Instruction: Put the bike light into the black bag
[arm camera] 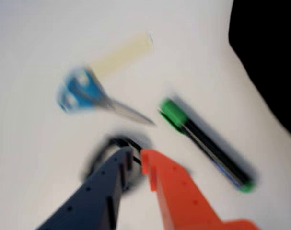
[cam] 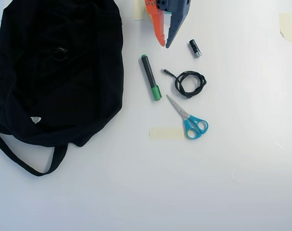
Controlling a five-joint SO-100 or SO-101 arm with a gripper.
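In the overhead view the black bag (cam: 59,91) fills the left side, and a small dark ring-like piece that looks like the bike light (cam: 60,53) lies on its fabric. My gripper (cam: 165,45) hangs at the top centre, right of the bag and well away from the light. Its orange and blue fingers meet at the tips with nothing between them. The blurred wrist view shows my gripper (arm camera: 135,153) low in the frame and a corner of the black bag (arm camera: 267,57) at the upper right. The bike light is out of that view.
A green-capped marker (cam: 150,77) (arm camera: 207,143) lies just below the gripper. A coiled black cable (cam: 189,83) (arm camera: 104,146), blue-handled scissors (cam: 190,120) (arm camera: 90,96) and a small black cylinder (cam: 195,48) lie to its right. A tape strip (cam: 166,133) (arm camera: 121,55) sits beside the scissors.
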